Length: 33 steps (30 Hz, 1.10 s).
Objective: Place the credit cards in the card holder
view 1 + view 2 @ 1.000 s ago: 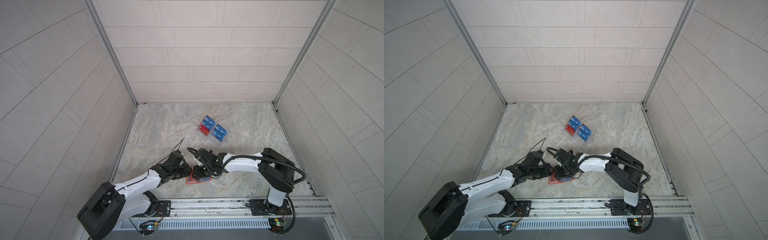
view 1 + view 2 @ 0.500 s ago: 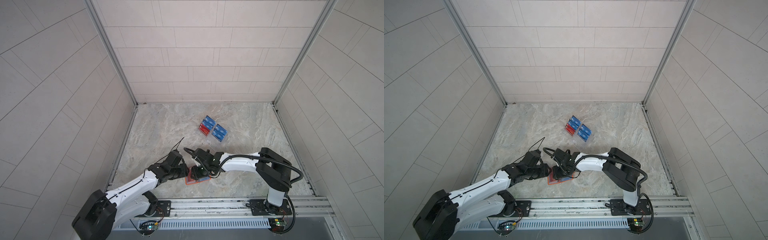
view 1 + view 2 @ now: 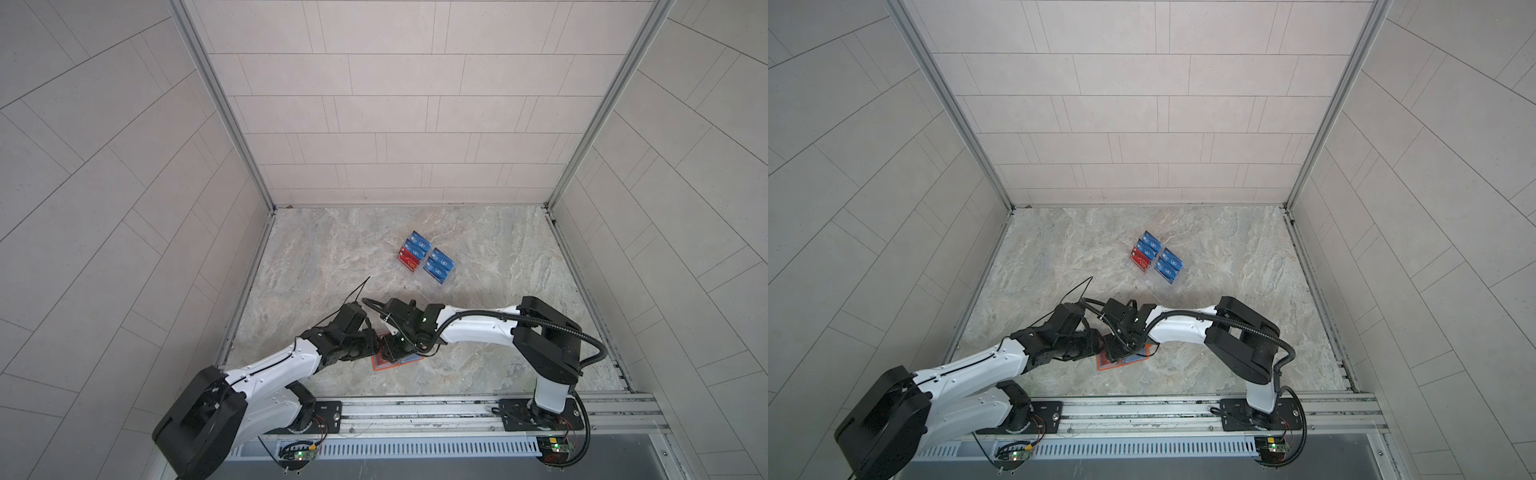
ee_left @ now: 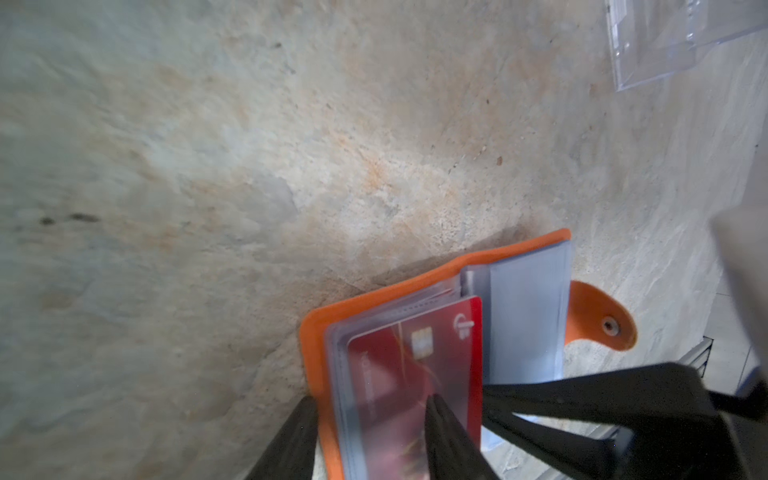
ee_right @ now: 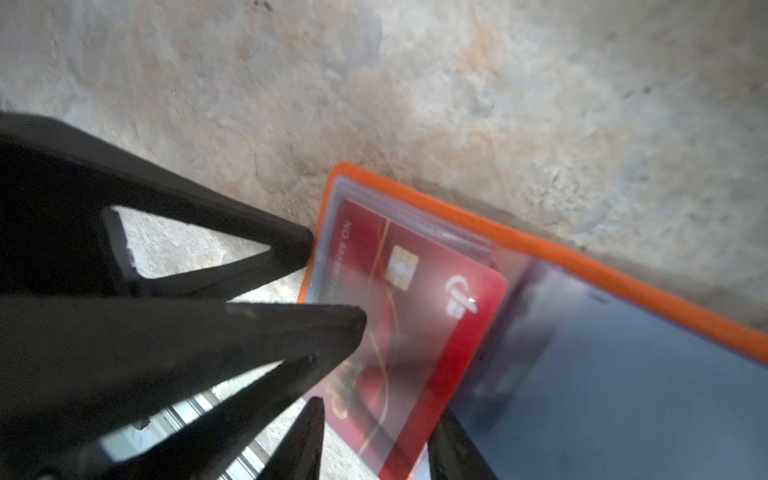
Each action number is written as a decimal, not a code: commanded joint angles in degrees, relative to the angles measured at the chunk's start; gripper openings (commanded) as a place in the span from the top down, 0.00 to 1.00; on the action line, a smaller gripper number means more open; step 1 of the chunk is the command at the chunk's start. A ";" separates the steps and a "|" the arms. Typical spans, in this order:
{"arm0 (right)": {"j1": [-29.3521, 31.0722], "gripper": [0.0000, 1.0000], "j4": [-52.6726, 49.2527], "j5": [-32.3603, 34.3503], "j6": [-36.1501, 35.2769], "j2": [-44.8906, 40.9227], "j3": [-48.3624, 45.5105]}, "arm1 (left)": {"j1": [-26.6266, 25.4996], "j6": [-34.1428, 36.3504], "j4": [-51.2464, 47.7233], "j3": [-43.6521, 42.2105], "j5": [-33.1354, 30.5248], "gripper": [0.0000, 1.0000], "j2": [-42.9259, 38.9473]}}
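The orange card holder lies open on the floor near the front rail. A red credit card sits mostly under a clear sleeve of its left page, one long edge still bare. My left gripper is open. One fingertip stands beside the holder's outer orange edge and the other rests on the sleeve. My right gripper straddles the card's width near its end. Whether its fingers press the edges is unclear. More credit cards stand behind.
Those blue cards and one red card sit in a clear acrylic stand beyond the grippers. The holder's snap tab sticks out on the right-hand page's side. The metal rail runs close in front. Tiled walls enclose the marble floor.
Both grippers have stayed at the holder. The right gripper has crept slightly left toward the left gripper, and the left arm's elbow has shifted a little.
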 commanded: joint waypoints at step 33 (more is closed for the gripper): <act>1.37 0.45 0.47 0.58 -1.97 -0.06 1.49 | 0.17 -2.16 3.57 -3.29 2.16 0.58 1.07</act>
